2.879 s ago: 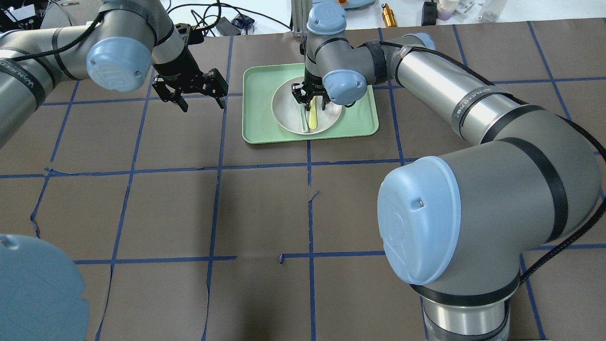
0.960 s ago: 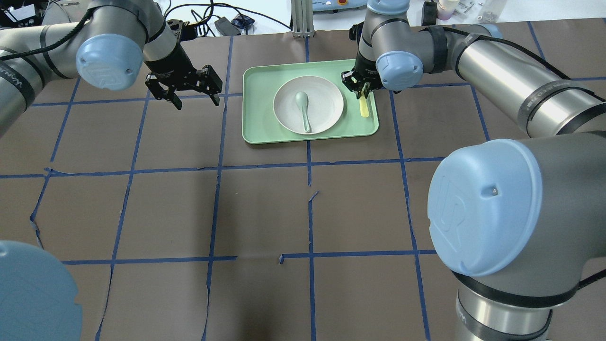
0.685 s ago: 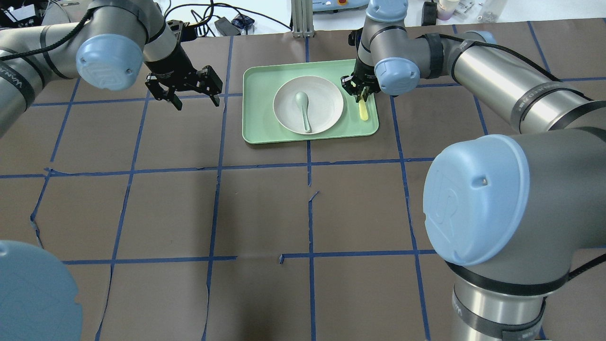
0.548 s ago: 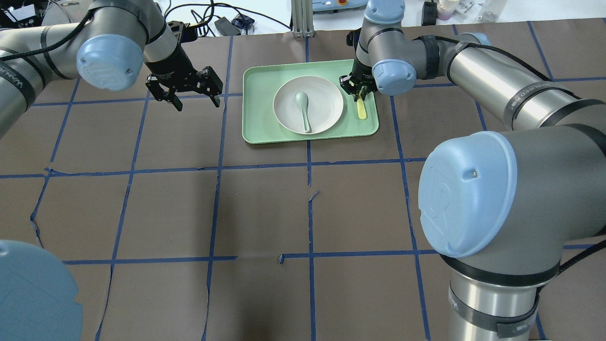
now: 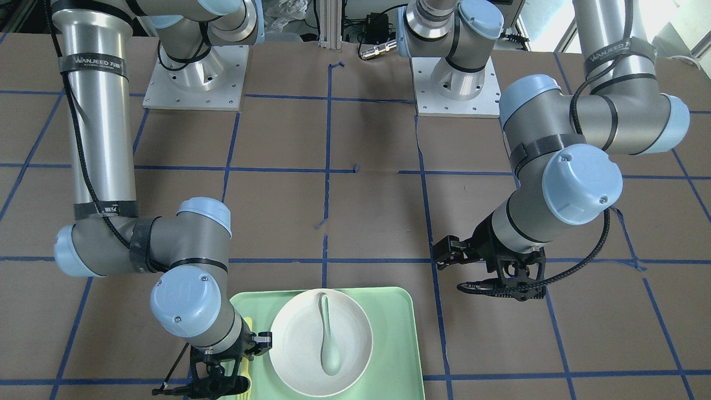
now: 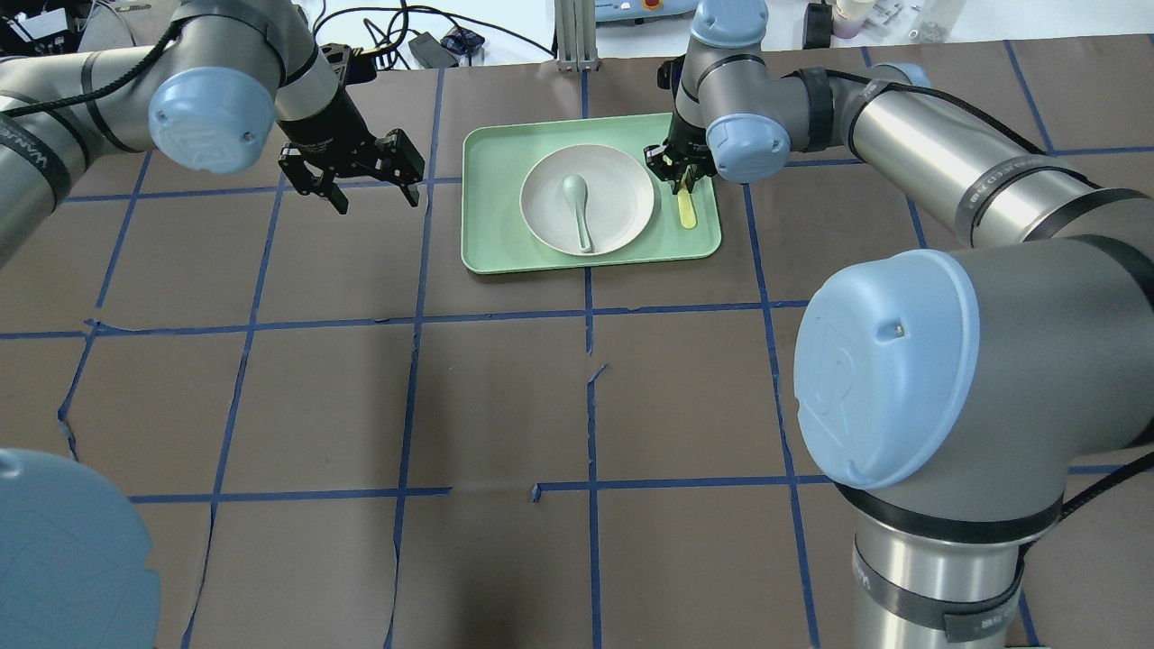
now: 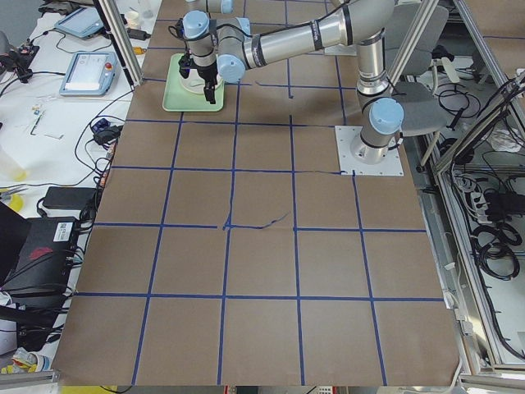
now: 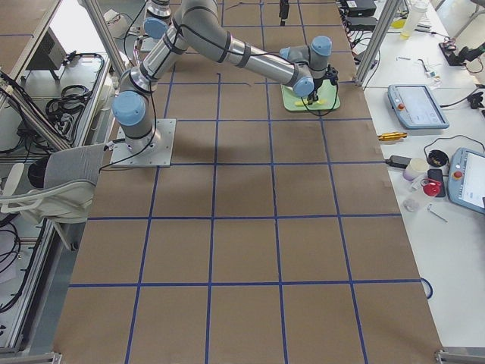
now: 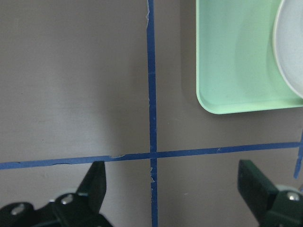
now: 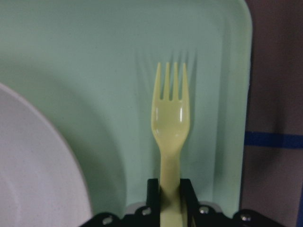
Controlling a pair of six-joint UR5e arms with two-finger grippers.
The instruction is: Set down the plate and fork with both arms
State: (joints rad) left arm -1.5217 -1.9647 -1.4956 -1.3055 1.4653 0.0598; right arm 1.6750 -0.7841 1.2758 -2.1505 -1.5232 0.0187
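Observation:
The white plate [image 6: 622, 194] sits on the pale green tray [image 6: 487, 257] with a grey-green spoon [image 6: 577, 205] lying in it. My right gripper [image 6: 681, 174] is shut on the handle of the pale yellow fork [image 6: 688, 210]. It holds the fork low over the tray's right strip, beside the plate; I cannot tell whether the fork touches the tray. In the right wrist view the fork [image 10: 172, 123] points its tines away over the tray [image 10: 94, 47]. My left gripper [image 6: 365, 185] is open and empty above the table, left of the tray. In the left wrist view it [image 9: 173, 189] frames a tape crossing.
Brown table paper carries a grid of blue tape [image 6: 590, 315]. Cables and a gold cylinder [image 6: 742, 29] lie beyond the table's far edge. In the front-facing view the tray [image 5: 400, 333] lies near the bottom edge, with my left gripper [image 5: 489, 278] to its right.
My right gripper lifted the fork off the plate, carried it right to the tray's right strip and edged it slightly left and down. The left gripper has barely moved.

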